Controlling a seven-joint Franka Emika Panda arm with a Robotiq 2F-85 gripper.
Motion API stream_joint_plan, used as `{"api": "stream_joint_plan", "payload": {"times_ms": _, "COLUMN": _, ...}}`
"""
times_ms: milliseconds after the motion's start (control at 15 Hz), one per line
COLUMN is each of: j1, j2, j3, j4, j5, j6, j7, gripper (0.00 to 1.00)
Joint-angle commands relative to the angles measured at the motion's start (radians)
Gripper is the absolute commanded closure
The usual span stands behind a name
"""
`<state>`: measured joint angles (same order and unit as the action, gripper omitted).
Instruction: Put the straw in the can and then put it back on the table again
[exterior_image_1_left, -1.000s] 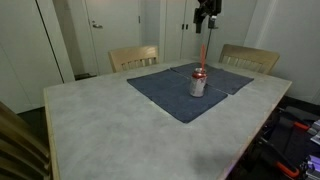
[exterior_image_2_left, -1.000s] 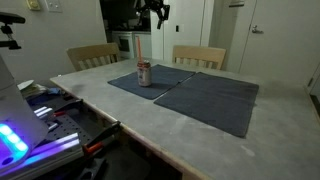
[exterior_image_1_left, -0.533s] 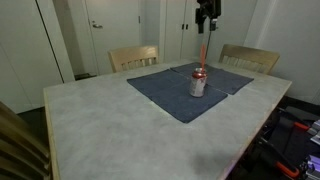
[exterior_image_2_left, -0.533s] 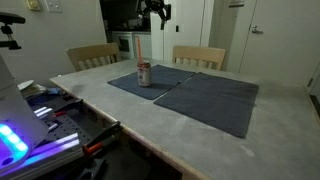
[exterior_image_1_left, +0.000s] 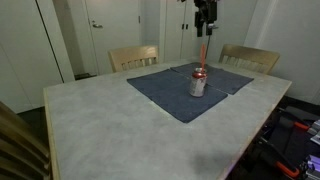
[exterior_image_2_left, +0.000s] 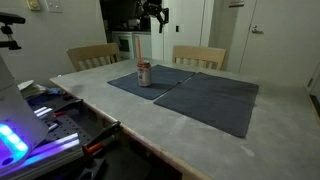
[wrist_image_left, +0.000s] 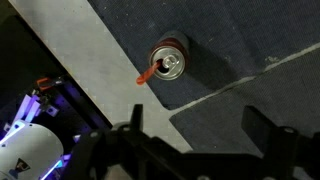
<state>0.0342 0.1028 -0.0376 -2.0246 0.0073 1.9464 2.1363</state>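
Note:
The silver-grey can (exterior_image_1_left: 198, 83) with red markings stands on a dark blue mat on the pale marbled table (exterior_image_1_left: 110, 120). It also shows in an exterior view (exterior_image_2_left: 144, 74). The red-orange straw (exterior_image_1_left: 202, 52) stands in the can, leaning slightly; it also shows in an exterior view (exterior_image_2_left: 138, 48). My gripper (exterior_image_1_left: 205, 24) hangs high above the can, near the straw's top, also in an exterior view (exterior_image_2_left: 152, 14). In the wrist view the can (wrist_image_left: 169, 62) is seen from above with the straw (wrist_image_left: 148, 74) sticking out of it. The jaws (wrist_image_left: 198, 120) are spread wide with nothing between them.
Two dark blue cloth mats (exterior_image_2_left: 210, 98) lie side by side on the table. Two wooden chairs (exterior_image_1_left: 133, 57) (exterior_image_1_left: 250, 57) stand at the far edge. Equipment with glowing lights (exterior_image_2_left: 25, 135) sits beside the table. Doors and a wall are behind.
My gripper has come down a little above the can. The straw has stayed in the can and the can has not moved.

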Motion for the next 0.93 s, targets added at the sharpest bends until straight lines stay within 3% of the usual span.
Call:
{"api": "stream_joint_plan", "payload": {"times_ms": 0, "j1": 0.003, "j2": -0.021, "j3": 0.013, "j4": -0.048, "j5": 0.017, "j6": 0.035, "j7": 0.059, "gripper": 0.00}}
{"api": "stream_joint_plan", "payload": {"times_ms": 867, "j1": 0.033, "j2": -0.031, "j3": 0.055, "j4": -0.107, "j5": 0.047, "j6": 0.056, "j7": 0.213, "gripper": 0.00}}
